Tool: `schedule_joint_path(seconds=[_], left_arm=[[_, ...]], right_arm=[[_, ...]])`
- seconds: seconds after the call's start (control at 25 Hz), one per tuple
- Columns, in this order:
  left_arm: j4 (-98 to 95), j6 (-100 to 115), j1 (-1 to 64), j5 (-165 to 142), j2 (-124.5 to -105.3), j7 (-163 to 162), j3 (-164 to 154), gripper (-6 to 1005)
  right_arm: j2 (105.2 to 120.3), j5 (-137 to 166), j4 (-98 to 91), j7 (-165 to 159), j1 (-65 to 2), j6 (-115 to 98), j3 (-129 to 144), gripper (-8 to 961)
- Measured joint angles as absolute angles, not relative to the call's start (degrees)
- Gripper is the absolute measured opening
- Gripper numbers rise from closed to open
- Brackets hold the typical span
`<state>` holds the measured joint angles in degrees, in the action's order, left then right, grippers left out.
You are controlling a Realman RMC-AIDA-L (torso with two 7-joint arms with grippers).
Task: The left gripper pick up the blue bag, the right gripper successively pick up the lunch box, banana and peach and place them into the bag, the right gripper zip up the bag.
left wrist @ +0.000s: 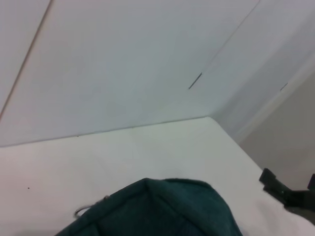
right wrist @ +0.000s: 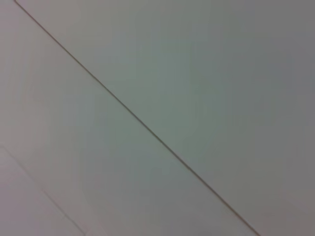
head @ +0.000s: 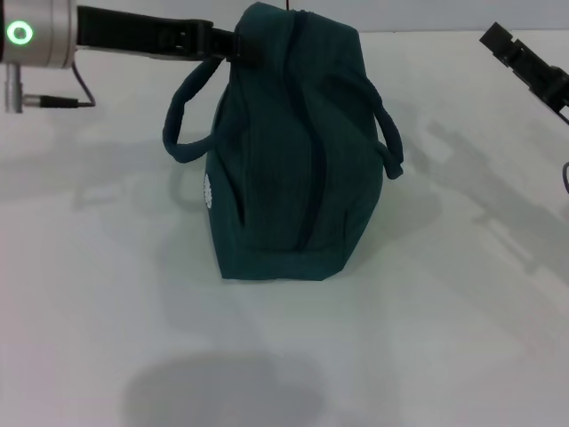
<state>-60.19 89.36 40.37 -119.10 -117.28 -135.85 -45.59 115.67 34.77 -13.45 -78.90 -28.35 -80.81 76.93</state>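
Blue bag (head: 289,151) stands on the white surface (head: 400,338) in the head view, slightly left of centre and toward the far edge. It is dark teal-blue fabric, upright, widest around its middle and narrowing toward the base. A dark zipper line runs from the top down the middle of the near face and looks closed along the part that shows. One padded handle (head: 188,120) loops out on the left side and another handle (head: 387,133) on the right. A small round white logo (head: 207,191) shows low on the left face. The left claw (head: 233,43) reaches in from the upper left on its slim black arm, with a silver joint and a green ring light at the picture's edge; its tip meets the bag's top left corner and appears clamped on the fabric there. The right claw (head: 498,40) sits at the upper right, well apart from the bag; whether its fingers are apart or together I cannot tell.

From the left wrist view, the bag's top (left wrist: 162,209) fills the lower part of the picture, with a ring zipper pull (left wrist: 81,211) at its side. Beyond it lie the white surface and pale wall panels. The right claw (left wrist: 275,189) shows farther off at the surface's edge.

From the right wrist view, only a pale panel (right wrist: 197,73) crossed by a thin diagonal seam is seen.
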Motion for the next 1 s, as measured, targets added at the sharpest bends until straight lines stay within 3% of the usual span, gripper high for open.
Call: schedule_joint_path(seconds=[0.16, 0.32, 0.48, 0.72, 0.88, 1.0], left_arm=[[-61.5, 90.9, 36.6, -110.0, -117.09, -129.3, -45.2, 223], [-64.0, 94.8, 31.1, -99.0, -116.55, -121.0, -45.2, 373], [-67.3, 98.5, 24.4, -93.6, -116.71, -110.8, -45.2, 476], [-69.1, 104.7, 13.5, -91.5, -119.58, -90.8, -46.5, 561], [-66.7, 105.5, 10.2, -91.1, -119.6, -85.8, -49.0, 633], [-63.7, 106.0, 8.3, -91.6, -119.5, -82.0, -50.4, 737]], right_arm=[[115.36, 36.2, -13.9, -77.8, -28.3, -82.8, 77.4, 864], [114.44, 39.7, -15.3, -72.1, -28.2, -86.3, 77.3, 863], [112.14, 46.9, -20.3, -68.9, -26.9, -88.8, 77.1, 861], [108.71, 59.1, -31.8, -66.4, -20.9, -96.4, 76.7, 859], [108.05, 64.9, -35.7, -65.8, -17.8, -98.4, 75.8, 858], [108.77, 71.9, -37.7, -64.1, -15.5, -101.2, 72.2, 856]])
